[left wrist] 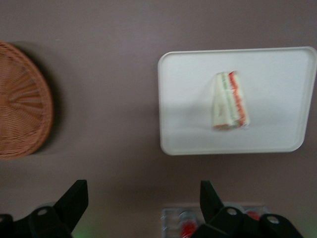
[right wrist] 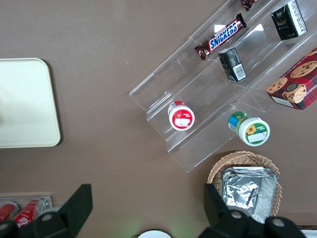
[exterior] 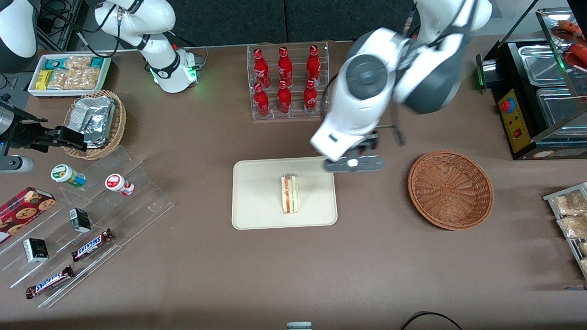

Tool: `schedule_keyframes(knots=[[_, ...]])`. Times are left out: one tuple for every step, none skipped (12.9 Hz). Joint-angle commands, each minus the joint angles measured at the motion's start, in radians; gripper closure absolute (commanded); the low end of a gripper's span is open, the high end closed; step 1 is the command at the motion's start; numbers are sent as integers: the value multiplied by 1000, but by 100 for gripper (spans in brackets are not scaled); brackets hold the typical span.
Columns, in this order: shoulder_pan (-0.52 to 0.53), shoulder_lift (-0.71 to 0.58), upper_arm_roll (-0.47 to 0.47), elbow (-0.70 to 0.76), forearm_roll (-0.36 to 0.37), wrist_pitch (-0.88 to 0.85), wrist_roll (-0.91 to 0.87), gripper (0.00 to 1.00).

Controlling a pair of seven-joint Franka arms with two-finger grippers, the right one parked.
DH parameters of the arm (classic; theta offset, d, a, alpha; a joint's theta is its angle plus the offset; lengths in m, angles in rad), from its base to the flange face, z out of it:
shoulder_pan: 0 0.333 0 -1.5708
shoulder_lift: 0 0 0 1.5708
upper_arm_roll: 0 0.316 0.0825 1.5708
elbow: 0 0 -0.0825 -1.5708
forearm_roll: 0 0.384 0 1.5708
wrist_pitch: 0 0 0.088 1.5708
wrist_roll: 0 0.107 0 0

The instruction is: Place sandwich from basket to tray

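Front view, sandwich (exterior: 289, 194): I see it lying on the tray (exterior: 257, 197), about midway across and a little toward the working arm's end, its filling stripes showing.
Front view, tray: it sits mid-counter (exterior: 367, 275), nearer the camera than the rack of red bottles (exterior: 286, 80).
Front view, basket (exterior: 451, 189): it sits on the counter beside the tray, toward the working arm's end, well apart from it, with nothing in it.
Front view, claw (exterior: 353, 161): I find it above the tray's corner that lies farthest from the camera at the working arm's end, high over the counter; the wrist body covers the fingers from here. The sandwich lies nearer the camera than the claw and is not touching it.
Left wrist view, claw (left wrist: 143, 198): both dark fingers (left wrist: 74, 198) stand wide apart with bare counter between them, gripping nothing.
Left wrist view, sandwich (left wrist: 229, 100): it rests on the tray (left wrist: 188, 99), clear of the claw and well below it.
Left wrist view, basket (left wrist: 22, 106): only part of it shows, and that part holds nothing.
Right wrist view, tray (right wrist: 25, 99): one end shows, well apart from the clear stepped rack (right wrist: 208, 99) with its snacks.
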Motion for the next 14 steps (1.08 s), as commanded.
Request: schedule_keyframes(knots=[[-7, -152, 134, -148, -35, -46, 197, 0], [-7, -221, 189, -223, -34, -44, 269, 0], [-7, -284, 237, -290, -24, -38, 326, 0], [-7, -342, 280, -347, -12, -38, 380, 0], [-7, -379, 309, -375, 20, -47, 414, 0], [-7, -407, 326, -384, 78, -73, 440, 0], [-7, -418, 345, -383, 95, -87, 448, 0], [-7, -418, 363, -378, 98, -89, 448, 0], [-7, -416, 366, -377, 100, -86, 448, 0], [-9, -410, 366, -375, 103, -82, 448, 0], [-9, -408, 366, -375, 106, -81, 448, 0], [-9, -408, 366, -374, 114, -76, 448, 0], [-9, -405, 366, -368, 117, -73, 448, 0], [-7, -404, 366, -368, 117, -70, 448, 0]])
